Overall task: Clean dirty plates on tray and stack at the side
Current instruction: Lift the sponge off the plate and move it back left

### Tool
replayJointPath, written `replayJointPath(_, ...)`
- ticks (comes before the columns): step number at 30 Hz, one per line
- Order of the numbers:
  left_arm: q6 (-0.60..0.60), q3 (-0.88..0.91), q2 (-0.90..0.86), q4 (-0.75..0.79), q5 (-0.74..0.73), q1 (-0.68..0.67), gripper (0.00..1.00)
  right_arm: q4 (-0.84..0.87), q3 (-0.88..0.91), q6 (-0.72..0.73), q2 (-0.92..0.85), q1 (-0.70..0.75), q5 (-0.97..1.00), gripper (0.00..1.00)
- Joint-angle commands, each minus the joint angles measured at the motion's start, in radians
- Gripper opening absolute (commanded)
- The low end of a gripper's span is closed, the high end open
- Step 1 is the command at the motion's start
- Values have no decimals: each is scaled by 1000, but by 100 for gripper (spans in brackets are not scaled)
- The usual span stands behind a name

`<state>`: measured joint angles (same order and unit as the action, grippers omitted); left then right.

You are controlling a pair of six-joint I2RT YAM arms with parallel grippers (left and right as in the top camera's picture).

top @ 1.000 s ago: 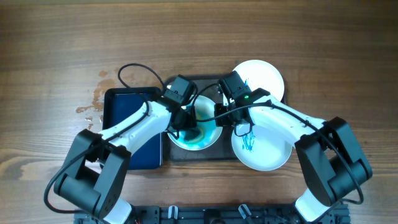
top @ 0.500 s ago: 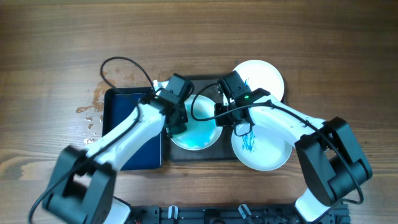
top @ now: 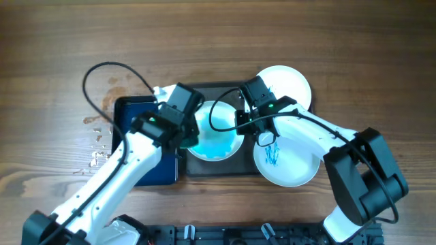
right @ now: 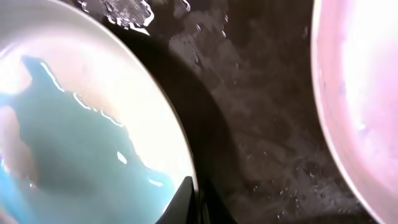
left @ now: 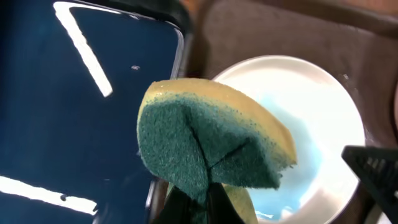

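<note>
Plates number three. A middle plate (top: pixel 216 144), filmed with pale blue liquid, lies on the grey-brown tray (top: pixel 218 86); a rear plate (top: pixel 289 83) sits at the tray's far right corner, and a near plate (top: pixel 289 163) marked with blue scribble overlaps its near right edge. The middle plate's right rim is pinched between the right fingers (right: pixel 202 211), closed down to the rim's thickness. A yellow sponge (left: pixel 211 143) with a green scouring face is clamped by the left fingers (left: pixel 193 208) — drawn tight on it — and is held over the border between the blue tray (left: pixel 74 124) and the middle plate; it is clear of both. Water drops (top: pixel 95 146) are scattered on the tabletop (top: pixel 68 54) beside the blue tray.
</note>
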<state>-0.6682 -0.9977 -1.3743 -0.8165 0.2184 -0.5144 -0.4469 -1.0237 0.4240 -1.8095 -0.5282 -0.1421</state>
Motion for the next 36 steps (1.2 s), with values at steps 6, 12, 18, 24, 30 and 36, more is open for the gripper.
replayJointPath(6,-21,-18,41,-94,93,134,4,13,3,-62,134,6,65,4)
replayJointPath(12,-20,-18,41,-99,90,155,4,12,3,-65,151,6,67,4)
replayJointPath(18,-20,-18,41,-100,90,155,4,11,3,-84,151,6,67,4)
replayJointPath(24,-20,-18,41,-101,90,155,4,11,3,-85,151,6,66,4)
replayJointPath(30,-20,-18,41,-101,90,155,4,11,3,-101,151,6,66,4)
replayJointPath(36,-20,-18,41,-101,90,155,4,12,3,-109,151,6,63,4)
